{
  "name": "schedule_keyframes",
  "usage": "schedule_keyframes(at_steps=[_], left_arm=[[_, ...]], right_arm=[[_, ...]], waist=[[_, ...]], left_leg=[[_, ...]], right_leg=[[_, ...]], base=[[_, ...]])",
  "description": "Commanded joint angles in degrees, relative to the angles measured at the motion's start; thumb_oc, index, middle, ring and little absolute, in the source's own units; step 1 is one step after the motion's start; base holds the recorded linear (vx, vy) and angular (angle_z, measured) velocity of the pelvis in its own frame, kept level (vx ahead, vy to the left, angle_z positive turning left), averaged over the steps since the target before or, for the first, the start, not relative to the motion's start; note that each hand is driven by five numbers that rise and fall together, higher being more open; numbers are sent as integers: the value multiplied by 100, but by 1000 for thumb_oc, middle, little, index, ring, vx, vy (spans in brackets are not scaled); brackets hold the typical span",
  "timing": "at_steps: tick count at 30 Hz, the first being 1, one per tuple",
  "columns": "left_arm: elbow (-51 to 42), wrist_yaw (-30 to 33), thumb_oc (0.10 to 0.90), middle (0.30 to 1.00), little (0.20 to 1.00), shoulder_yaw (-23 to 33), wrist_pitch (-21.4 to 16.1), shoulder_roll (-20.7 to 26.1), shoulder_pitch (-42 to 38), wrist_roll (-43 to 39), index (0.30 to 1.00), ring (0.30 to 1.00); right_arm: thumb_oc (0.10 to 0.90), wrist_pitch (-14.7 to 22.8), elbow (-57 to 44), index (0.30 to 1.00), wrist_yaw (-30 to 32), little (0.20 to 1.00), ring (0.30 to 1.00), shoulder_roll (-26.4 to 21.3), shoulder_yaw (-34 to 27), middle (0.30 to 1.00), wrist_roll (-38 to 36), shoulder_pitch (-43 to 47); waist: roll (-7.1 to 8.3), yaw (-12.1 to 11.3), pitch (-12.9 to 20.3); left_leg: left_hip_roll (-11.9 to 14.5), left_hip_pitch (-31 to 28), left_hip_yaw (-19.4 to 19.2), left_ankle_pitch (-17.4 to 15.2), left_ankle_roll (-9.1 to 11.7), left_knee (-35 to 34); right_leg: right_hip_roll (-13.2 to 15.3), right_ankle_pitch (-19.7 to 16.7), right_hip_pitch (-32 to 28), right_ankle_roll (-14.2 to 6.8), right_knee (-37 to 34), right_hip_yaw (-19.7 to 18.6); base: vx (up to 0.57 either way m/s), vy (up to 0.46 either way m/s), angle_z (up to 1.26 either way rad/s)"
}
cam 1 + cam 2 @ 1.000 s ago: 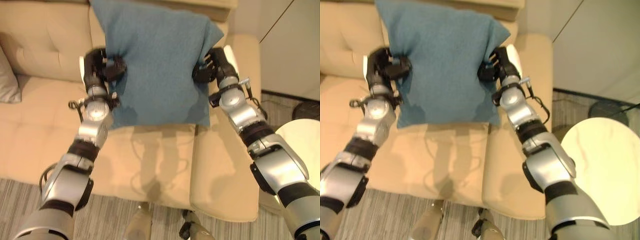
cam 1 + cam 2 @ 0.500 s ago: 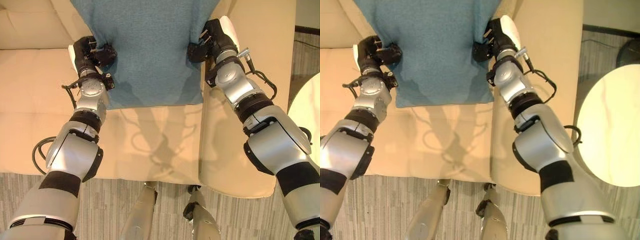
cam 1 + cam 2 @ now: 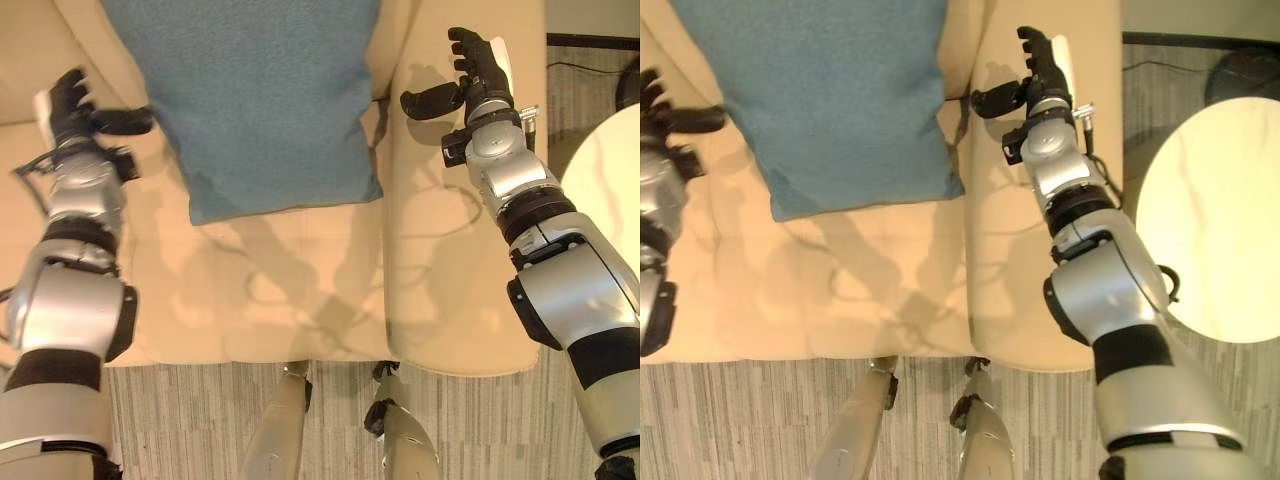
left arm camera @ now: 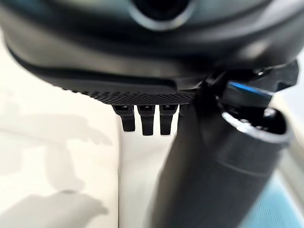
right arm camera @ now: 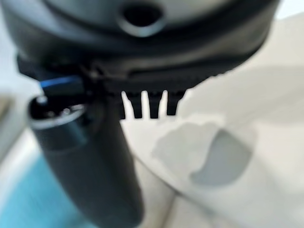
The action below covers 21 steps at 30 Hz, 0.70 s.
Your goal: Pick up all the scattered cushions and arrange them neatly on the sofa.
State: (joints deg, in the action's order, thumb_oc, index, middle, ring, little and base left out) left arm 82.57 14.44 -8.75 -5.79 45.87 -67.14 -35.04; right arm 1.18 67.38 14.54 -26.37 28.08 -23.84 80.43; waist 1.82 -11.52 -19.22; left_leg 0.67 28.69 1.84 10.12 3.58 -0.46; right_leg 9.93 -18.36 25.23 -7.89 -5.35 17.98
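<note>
While the blue cushion leans against the backrest of the beige sofa, resting on the seat just beside the armrest, the left eye view shows both hands apart from it: the left hand hangs over the seat on the cushion's left with its fingers straight and thumb stretched toward the fabric, holding nothing, and the right hand hovers above the armrest, fingers spread and thumb out, likewise released. From the right eye view, the same cushion sits with its lower corner near the seam between seat and armrest, and a round pale tabletop stands well off to the right on the striped carpet. Through the left wrist view, straight fingertips point out over cream upholstery, with blue fabric at one corner. Past the right wrist view's thumb, straight fingertips reach over the cream sofa, blue cloth nearby.
</note>
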Motion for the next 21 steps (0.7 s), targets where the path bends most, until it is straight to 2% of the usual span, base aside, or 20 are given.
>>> schedule_keyframes(at_steps=[1, 2, 3, 4, 5, 6, 9, 10, 11, 12, 13, 14, 16, 17, 18, 19, 21], left_arm=[[363, 53, 800, 900, 900, -193, -240, 398, 896, -270, 900, 900], [367, -87, 800, 900, 900, 230, -234, 347, 1733, -193, 900, 900], [344, -83, 800, 900, 900, 261, -233, 342, 1779, -188, 900, 900], [233, -199, 800, 900, 900, 820, -247, 215, 2718, -275, 900, 900], [209, -195, 800, 900, 900, 848, -245, 209, 2761, -271, 900, 900], [-71, -391, 800, 900, 900, 1588, -282, -56, 4010, -451, 900, 900], [-1145, -623, 800, 900, 900, 2146, -553, -753, 5606, -272, 900, 900], [-1492, -654, 800, 900, 900, 2334, -685, -1029, 5980, -479, 900, 900], [-1516, -645, 800, 900, 900, 2340, -680, -1039, 6002, -474, 900, 900], [-1403, -702, 800, 900, 900, 2655, -713, -1232, 6254, -596, 900, 900], [-1338, -738, 800, 900, 900, 2787, -734, -1356, 6390, -631, 900, 900], [-1247, -768, 800, 900, 900, 2855, -730, -1389, 6457, -673, 900, 900], [-1092, -874, 800, 900, 900, 2929, -649, -1544, 6592, -686, 900, 900], [-1025, -875, 800, 900, 900, 2993, -620, -1614, 6688, -649, 900, 900], [-989, -871, 800, 900, 900, 2995, -592, -1711, 6768, -542, 900, 900], [-962, -869, 800, 900, 900, 2987, -563, -1795, 6829, -452, 900, 900], [-858, -903, 800, 900, 900, 3012, -478, -1955, 6919, -422, 900, 900]], right_arm=[[800, 681, -323, 900, 254, 900, 900, -244, -29, 900, -168, -450], [800, 726, -631, 900, 144, 900, 900, -304, -160, 900, -67, -862], [800, 720, -650, 900, 150, 900, 900, -298, -150, 900, -62, -881], [800, 760, -1238, 900, 41, 900, 900, -356, -363, 900, 60, -1531], [800, 752, -1258, 900, 47, 900, 900, -350, -354, 900, 66, -1550], [800, 835, -2264, 900, -107, 900, 900, -524, -682, 900, 342, -2506], [800, 996, -3428, 900, -301, 900, 900, -832, -1460, 900, 794, -4129], [800, 1074, -3644, 900, -193, 900, 900, -857, -1707, 900, 985, -4407], [800, 1065, -3664, 900, -189, 900, 900, -856, -1709, 900, 992, -4426], [800, 1052, -3739, 900, -258, 900, 900, -946, -1938, 900, 1242, -4774], [800, 1040, -3828, 900, -272, 900, 900, -980, -2042, 900, 1384, -4848], [800, 998, -3855, 900, -307, 900, 900, -1006, -2026, 900, 1497, -4840], [800, 946, -3993, 900, -432, 900, 900, -1130, -2097, 900, 1736, -5206], [800, 936, -4027, 900, -475, 900, 900, -1144, -2157, 900, 1861, -5440], [800, 942, -3876, 900, -486, 900, 900, -1136, -2197, 900, 1979, -5659], [800, 901, -3744, 900, -518, 900, 900, -1101, -2253, 900, 2043, -5844], [800, 770, -3591, 900, -560, 900, 900, -1080, -2388, 900, 2393, -6404]], waist=[[-275, -126, 961], [-287, -85, 1050], [-297, -70, 1062], [-311, -14, 1174], [-317, 1, 1188], [-332, 114, 1314], [-413, 188, 1427], [-422, 183, 1398], [-419, 176, 1392], [-429, 184, 1398], [-460, 183, 1405], [-469, 177, 1384], [-463, 85, 1345], [-475, 88, 1295], [-437, 90, 1285], [-414, 96, 1306], [-363, 106, 1407]], left_leg=[[177, -407, 374, -383, 511, -454], [216, -613, 314, -453, 487, -454], [208, -600, 318, -428, 480, -454], [230, -841, 258, -531, 428, -454], [221, -826, 262, -507, 421, -454], [226, -1193, 175, -706, 275, -454], [149, -1906, 100, -944, 18, -454], [95, -2168, 16, -1051, -36, -399], [85, -2181, 3, -1031, -42, -409], [28, -2354, -184, -1294, -116, -86], [38, -2418, -328, -1378, -128, -30], [97, -2447, -505, -1353, -100, -6], [210, -2355, -679, -1215, -62, 64], [274, -2379, -759, -1171, -67, 49], [290, -2362, -834, -1047, -93, 10], [305, -2357, -849, -976, -123, -24], [290, -2326, -794, -820, -165, -64]], right_leg=[[391, 1126, -718, -620, 35, 31], [398, 1199, -899, -597, 35, 0], [406, 1178, -888, -598, 35, 1], [421, 1244, -1076, -577, 35, -28], [429, 1224, -1064, -578, 35, -27], [443, 1294, -1319, -556, 35, -130], [534, 1348, -1857, -530, 35, -217], [586, 1334, -2016, -540, 35, -285], [597, 1319, -2017, -543, 35, -300], [690, 1230, -2049, -590, 35, -416], [761, 1080, -1939, -685, 35, -444], [834, 681, -1797, -711, 35, -372], [910, 619, -1879, -711, 41, 185], [890, 852, -2033, -625, 259, 446], [859, 1079, -2223, -570, 668, 549], [770, 1376, -2383, -498, 973, 436], [389, 2032, -2697, -445, 1749, -150]], base=[[94, 16, -40], [21, 20, -27], [99, 41, -22], [41, 37, -8], [160, 98, -5], [152, 121, 0], [188, 134, -22], [101, 97, -21], [6, 124, -19], [-87, 116, -23], [-144, 89, -36], [-244, -30, -56], [-296, -129, -91], [-315, -160, -88], [-306, -163, -53], [-286, -174, -28], [-207, -196, -16]])
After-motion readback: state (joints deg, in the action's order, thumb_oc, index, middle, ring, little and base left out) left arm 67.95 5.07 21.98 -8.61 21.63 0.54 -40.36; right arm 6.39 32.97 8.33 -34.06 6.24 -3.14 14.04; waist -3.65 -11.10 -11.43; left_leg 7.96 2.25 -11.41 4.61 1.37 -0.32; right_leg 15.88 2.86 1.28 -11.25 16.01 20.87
